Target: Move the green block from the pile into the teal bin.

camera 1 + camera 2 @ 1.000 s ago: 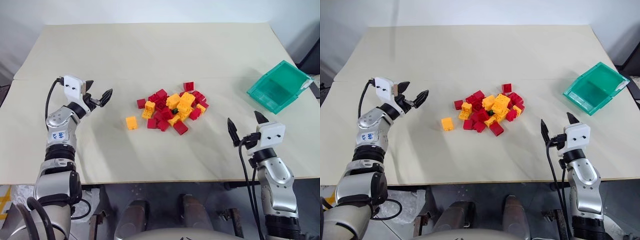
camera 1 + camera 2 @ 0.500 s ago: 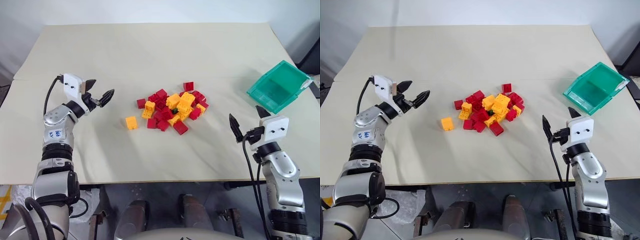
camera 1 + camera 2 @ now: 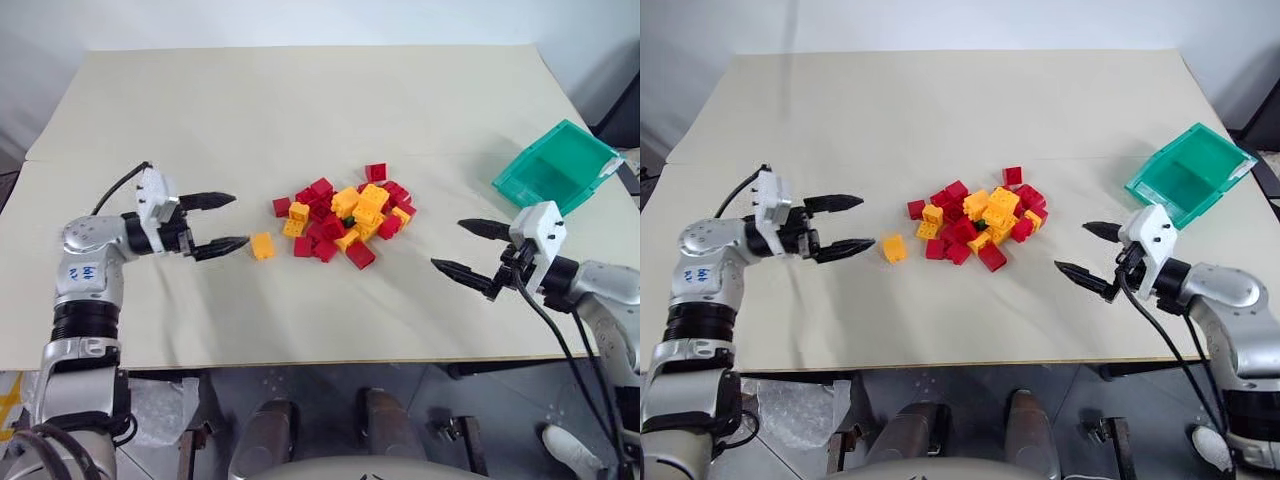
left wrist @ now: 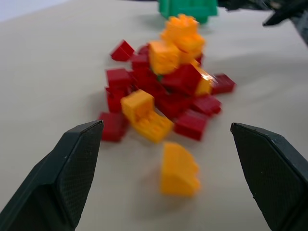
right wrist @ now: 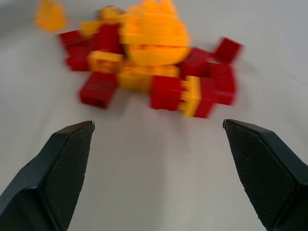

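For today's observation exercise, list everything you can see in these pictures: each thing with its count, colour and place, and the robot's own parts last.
table: one, beige, under everything.
pile: one heap of red and yellow-orange bricks, mid-table.
green block: one, dark green, mostly buried inside the pile.
stray brick: one, yellow-orange, apart from the pile on its left side.
teal bin: one, translucent teal, near the table's right edge.
left gripper: black fingers, open, pointing at the stray brick.
right gripper: black fingers, open, facing the pile.
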